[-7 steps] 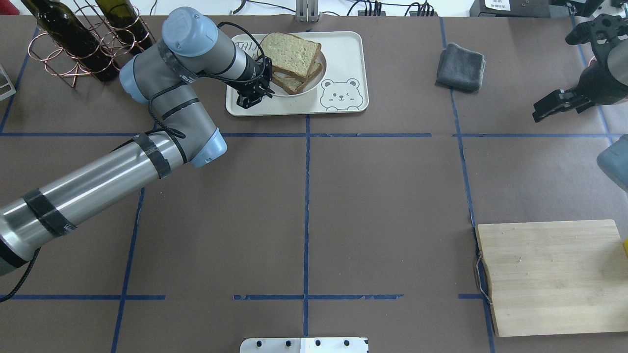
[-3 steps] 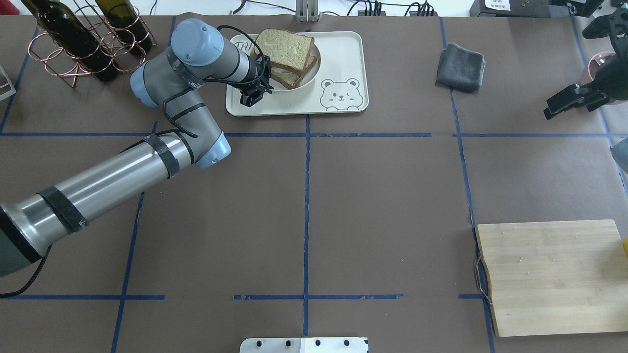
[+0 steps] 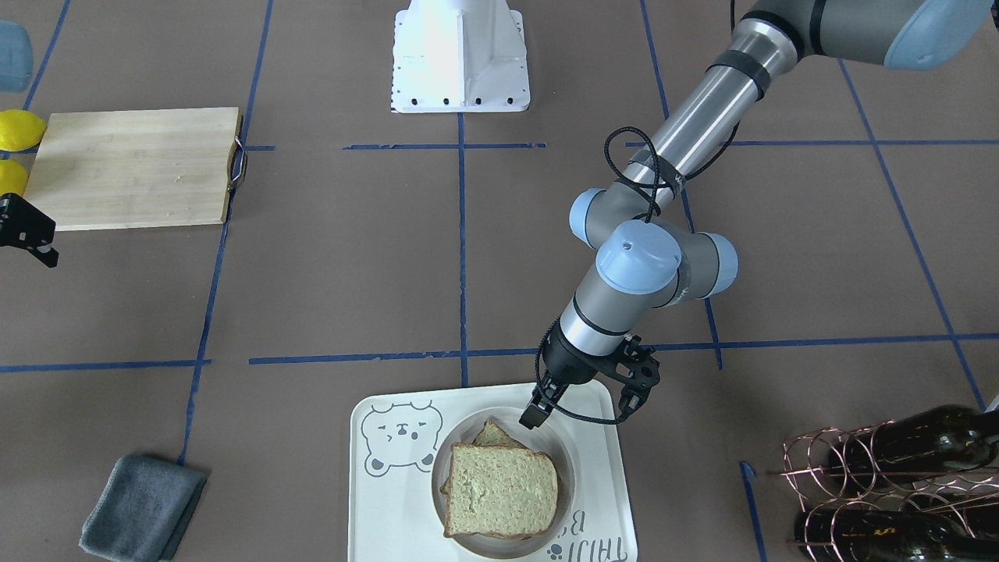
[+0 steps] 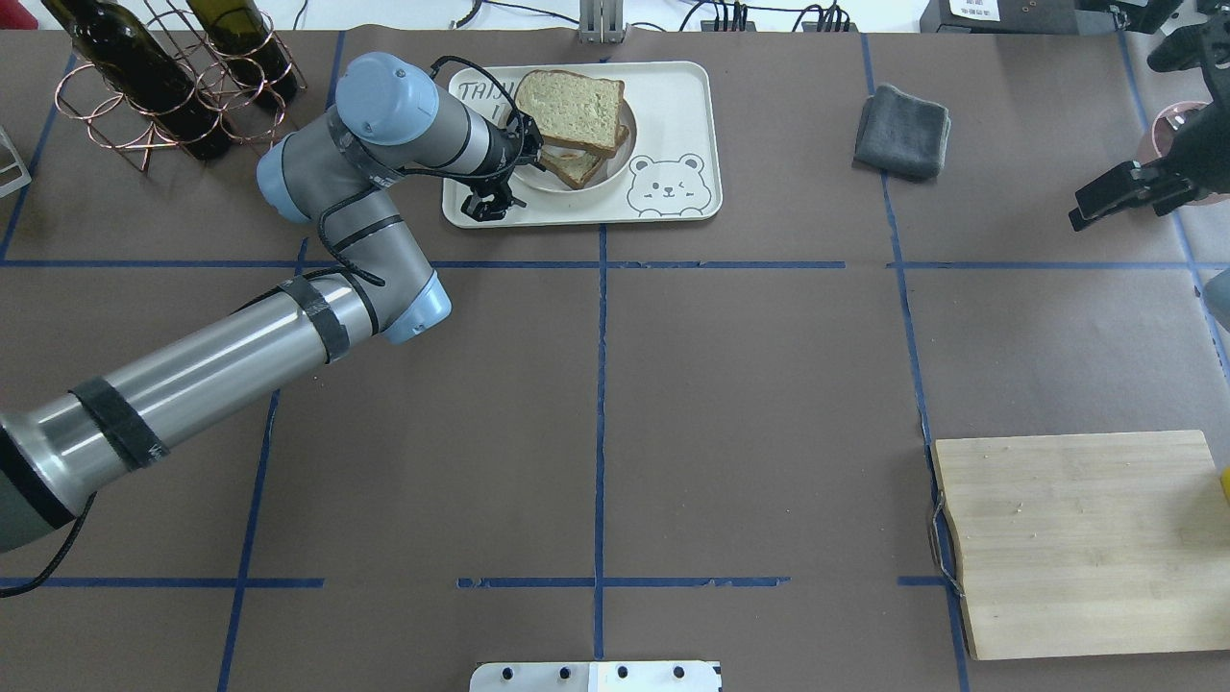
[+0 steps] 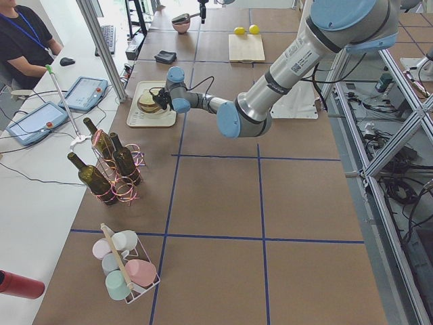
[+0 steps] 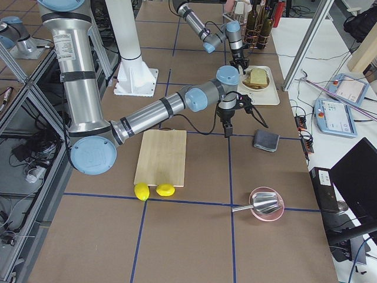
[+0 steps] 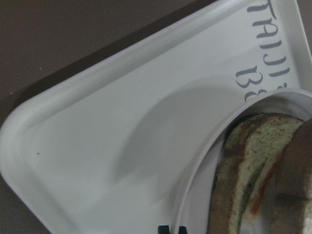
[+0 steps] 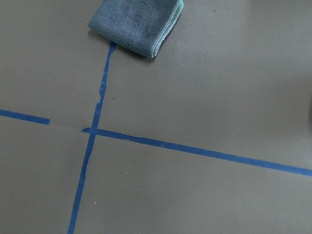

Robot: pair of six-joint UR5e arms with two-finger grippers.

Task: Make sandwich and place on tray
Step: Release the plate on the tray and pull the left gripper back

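Sandwich (image 4: pixel 567 108) stacked on a round plate (image 3: pixel 566 462) inside the tray (image 4: pixel 673 91), at 12 o'clock on the table (image 4: pixel 750 404) in the overhead view. Left gripper (image 4: pixel 506 180) at the plate's 8 o'clock, jaws partly open, gripping nothing. Right gripper (image 4: pixel 1091 204) out at 2 o'clock; spread or closed, cannot tell.

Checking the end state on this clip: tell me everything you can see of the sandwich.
The sandwich is two squarish tan slices with dark brown crusts, stacked flat but askew, so a corner of the lower slice pokes out. A sliver of orange shows between them. It lies on a round white plate on the tray; nothing grips it.
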